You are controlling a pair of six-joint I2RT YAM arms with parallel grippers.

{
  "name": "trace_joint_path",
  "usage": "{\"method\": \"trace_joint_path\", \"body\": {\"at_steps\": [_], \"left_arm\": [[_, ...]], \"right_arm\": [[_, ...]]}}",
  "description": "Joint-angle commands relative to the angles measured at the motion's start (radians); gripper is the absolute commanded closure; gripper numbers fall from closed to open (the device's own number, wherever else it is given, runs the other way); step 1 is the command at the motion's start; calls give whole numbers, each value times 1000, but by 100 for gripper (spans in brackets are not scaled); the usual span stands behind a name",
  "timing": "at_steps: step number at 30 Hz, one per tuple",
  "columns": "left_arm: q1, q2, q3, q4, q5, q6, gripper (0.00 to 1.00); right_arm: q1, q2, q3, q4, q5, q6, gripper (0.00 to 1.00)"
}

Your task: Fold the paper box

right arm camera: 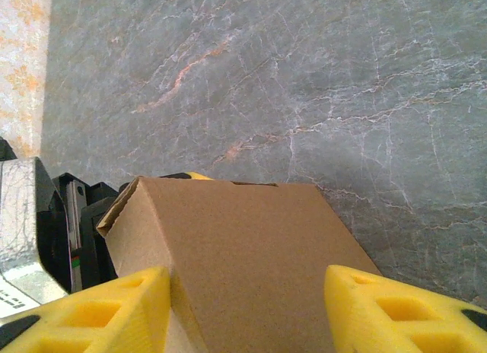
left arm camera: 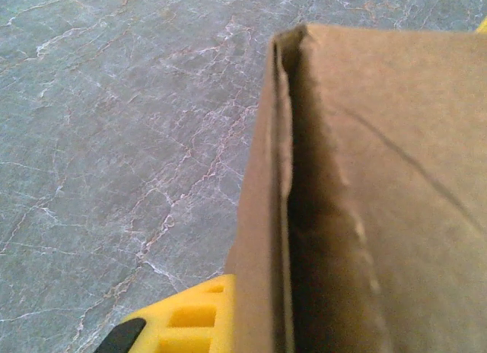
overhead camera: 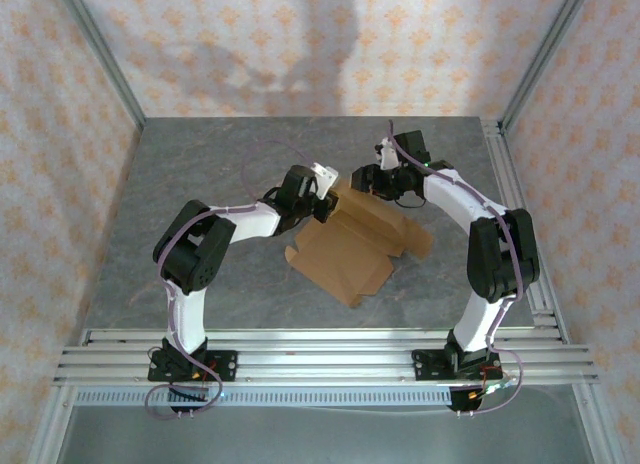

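Left gripper [overhead camera: 322, 194], centre-left of the top view: you have it pinched together on a raised wall of the paper box [overhead camera: 350, 252]. Box, mid-frame on the table [overhead camera: 200, 164]: upper end lifted, lower flaps lying flat, so the fold looks only partly made. Right gripper [overhead camera: 368, 179], just right of centre: jaws apart, straddling the upper panel.

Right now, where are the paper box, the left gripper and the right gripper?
paper box [overhead camera: 350, 252]: top view, middle of its brown panel.
left gripper [overhead camera: 328, 206]: top view, between its fingertips, at the paper box's far left corner.
right gripper [right arm camera: 245, 275]: right wrist view, midway between its yellow fingertips, over the cardboard.
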Motion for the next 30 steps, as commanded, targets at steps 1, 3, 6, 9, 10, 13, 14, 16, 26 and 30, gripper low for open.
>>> {"method": "trace_joint_path", "body": {"at_steps": [1, 3, 6, 9, 10, 13, 14, 16, 26, 30], "left_arm": [[-3, -6, -1, 61, 19, -27, 93], [-2, -4, -3, 63, 9, -26, 94], [-3, 1, 1, 59, -2, -21, 95], [-3, 4, 5, 59, -14, -29, 94], [-3, 5, 8, 55, -18, -34, 92], [-12, 4, 8, 49, -37, -35, 93], [-15, 2, 8, 47, -40, -27, 94], [-23, -2, 4, 53, -43, -13, 99], [-22, -19, -10, 92, -16, 9, 100], [-24, -12, -19, 95, -31, 37, 100]], "right_arm": [[-5, 10, -30, -46, -1, -10, 46], [-4, 5, -34, -40, -5, -7, 46], [-4, 0, -36, -29, -17, -3, 46], [-5, 2, -37, -23, -26, 1, 46], [-6, 2, -38, -19, -32, 4, 46], [-5, 4, -46, -4, -44, 9, 46], [-5, 3, -51, 7, -53, 17, 46], [-5, 6, -64, 47, -84, 44, 46], [-20, -105, -92, 180, -93, 129, 34], [-26, -97, -84, 160, -68, 117, 34]]}}
